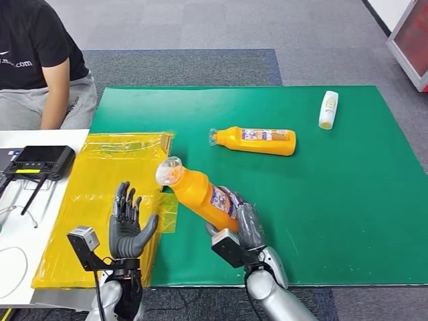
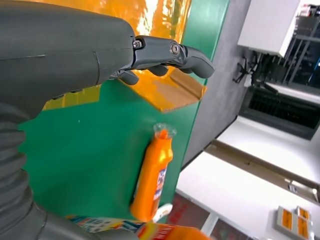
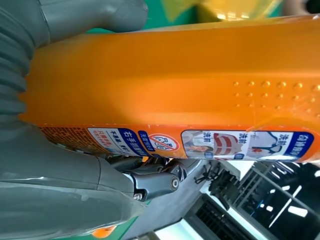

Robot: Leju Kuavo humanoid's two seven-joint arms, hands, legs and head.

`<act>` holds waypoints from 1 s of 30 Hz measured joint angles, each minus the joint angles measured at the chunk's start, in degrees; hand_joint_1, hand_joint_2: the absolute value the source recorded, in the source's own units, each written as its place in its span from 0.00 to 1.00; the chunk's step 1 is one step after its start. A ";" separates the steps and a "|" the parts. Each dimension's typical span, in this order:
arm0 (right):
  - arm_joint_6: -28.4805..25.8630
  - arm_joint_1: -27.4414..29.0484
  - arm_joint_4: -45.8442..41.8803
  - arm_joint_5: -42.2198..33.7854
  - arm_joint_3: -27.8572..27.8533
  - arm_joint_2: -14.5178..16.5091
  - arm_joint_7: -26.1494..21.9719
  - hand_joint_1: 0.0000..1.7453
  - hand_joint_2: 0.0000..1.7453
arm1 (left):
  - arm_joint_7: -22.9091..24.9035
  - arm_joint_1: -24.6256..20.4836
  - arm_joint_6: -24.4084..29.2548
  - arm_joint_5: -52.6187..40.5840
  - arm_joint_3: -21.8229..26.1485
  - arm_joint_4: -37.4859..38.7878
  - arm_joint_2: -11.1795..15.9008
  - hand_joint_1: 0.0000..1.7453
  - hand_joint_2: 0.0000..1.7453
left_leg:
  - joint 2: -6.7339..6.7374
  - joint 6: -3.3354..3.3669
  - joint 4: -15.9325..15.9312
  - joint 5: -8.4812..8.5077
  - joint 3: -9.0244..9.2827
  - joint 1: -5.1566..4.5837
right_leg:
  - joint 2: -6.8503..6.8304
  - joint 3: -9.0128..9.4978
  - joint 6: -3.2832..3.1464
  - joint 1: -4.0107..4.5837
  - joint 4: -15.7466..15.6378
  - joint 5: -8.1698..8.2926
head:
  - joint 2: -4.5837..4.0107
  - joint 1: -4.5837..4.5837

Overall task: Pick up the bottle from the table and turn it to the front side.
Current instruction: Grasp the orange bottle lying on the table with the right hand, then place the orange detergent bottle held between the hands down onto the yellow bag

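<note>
So the pickup part looks done: the right hand (image 1: 241,226) is wrapped around the lower body of the orange bottle (image 1: 202,194), holding it tilted above the green mat (image 1: 353,200) with the clear cap aimed at the yellow sheet (image 1: 95,187). Turning it to the front seems still to go. The left hand (image 1: 127,224) holds nothing, fingers spread. The label shows Chinese print I can't really read.

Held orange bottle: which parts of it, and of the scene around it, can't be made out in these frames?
- Held orange bottle: base hidden inside the right hand, head view; cap cut off by the frame edge, right wrist view.
- Its label: most print too small to read, head view.
- White bottle: label too small, head view.
- Person: cut off by the top edge.
</note>
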 joint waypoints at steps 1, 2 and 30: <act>0.18 0.09 -0.77 -0.68 0.00 0.12 -0.05 1.00 1.00 | 0.00 -0.11 -0.13 -0.02 -0.50 0.07 0.05 0.00 1.00 | 0.00 0.00 0.00 0.00 -0.01 0.00 | 0.00 0.00 0.00 0.00 0.00 -0.01 | 0.00 0.01; 0.34 0.22 -1.38 -1.27 0.00 0.20 -0.14 1.00 1.00 | -0.01 -0.22 -0.19 -0.07 -0.99 0.10 0.10 0.00 1.00 | -0.01 0.00 0.00 0.00 -0.02 0.00 | -0.01 0.00 0.01 0.00 0.00 -0.01 | 0.00 0.00; 2.93 2.23 -4.60 -5.29 1.07 2.50 -0.57 1.00 1.00 | -2.18 -2.33 -3.28 -3.45 -7.49 0.44 0.97 0.00 1.00 | -0.01 0.00 0.00 0.00 -0.08 0.00 | -0.01 -0.04 0.01 0.01 0.00 -0.02 | 0.00 0.00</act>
